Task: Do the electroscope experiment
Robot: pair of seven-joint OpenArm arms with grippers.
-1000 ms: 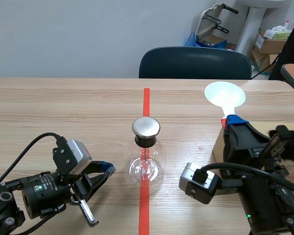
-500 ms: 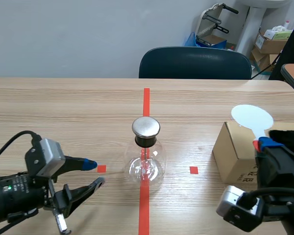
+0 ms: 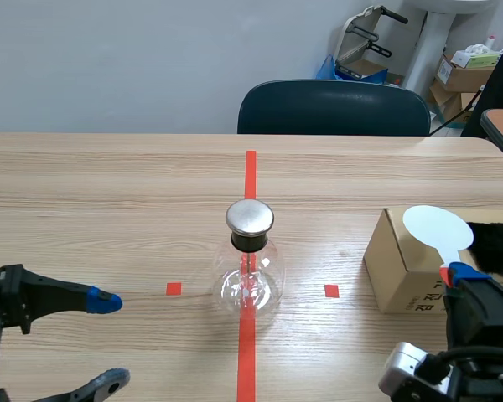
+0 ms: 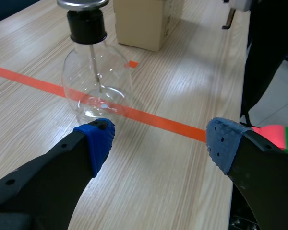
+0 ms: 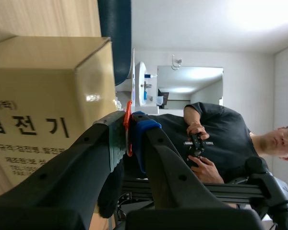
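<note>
Wooden table [image 3: 109, 184], red tape line [image 3: 250, 167] running down its middle. We are finding the electroscope [image 3: 250, 272] standing upright on that line at the table's centre: a glass flask with a black stopper, a metal cap [image 3: 250, 217] and a rod hanging inside. We are judging that the centred spot is giving both arms equal reach.

At the flask's 3 o'clock, well apart, a cardboard box [image 3: 398, 264] is sitting. The right gripper [image 3: 461, 275], at about 4 o'clock, is clamping the red handle of a white paddle [image 3: 437, 226], with the disc pointing up in front of the box. We are reading it as the charging wand, held clear of the cap.

The left gripper [image 3: 109, 341] is hanging at 8 o'clock, fingers spread wide on nothing, with the flask ahead of it and not touched. A dark chair [image 3: 334, 107] is standing at 12 o'clock.
</note>
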